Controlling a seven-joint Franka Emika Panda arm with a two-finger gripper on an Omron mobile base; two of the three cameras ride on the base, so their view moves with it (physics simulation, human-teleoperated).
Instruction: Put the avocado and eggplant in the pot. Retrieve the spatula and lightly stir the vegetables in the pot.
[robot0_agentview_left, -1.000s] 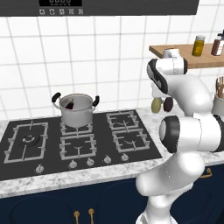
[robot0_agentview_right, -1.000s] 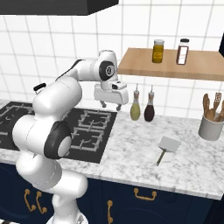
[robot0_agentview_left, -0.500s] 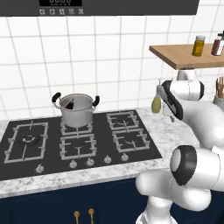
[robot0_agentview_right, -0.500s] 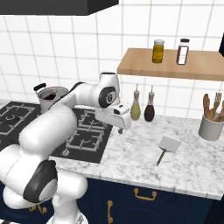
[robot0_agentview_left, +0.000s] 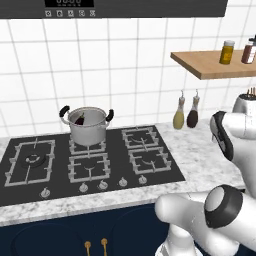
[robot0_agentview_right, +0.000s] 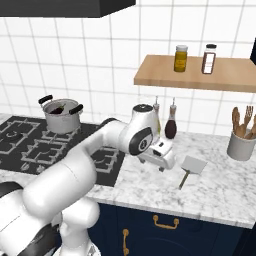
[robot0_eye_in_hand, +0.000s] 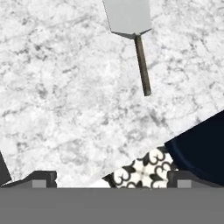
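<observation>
The hand (robot0_agentview_right: 161, 159) hangs with fingers apart above the table (robot0_agentview_right: 215, 185), beside the spatula (robot0_agentview_right: 189, 169). The spatula's blade is cut off in the hand view. In the pot (robot0_agentview_left: 87, 125), the eggplant (robot0_agentview_left: 80, 119) barely shows.

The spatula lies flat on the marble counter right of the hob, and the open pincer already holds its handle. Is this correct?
Not quite. The spatula does lie flat on the marble counter, but the open pincer holds nothing; it hangs apart from the handle. The right base view shows this.

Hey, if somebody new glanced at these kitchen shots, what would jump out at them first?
The white arm stretching over the marble counter, its open gripper beside the spatula lying flat there. Next, the steel pot on the back burner of the black cooktop, a dark eggplant inside.
</observation>
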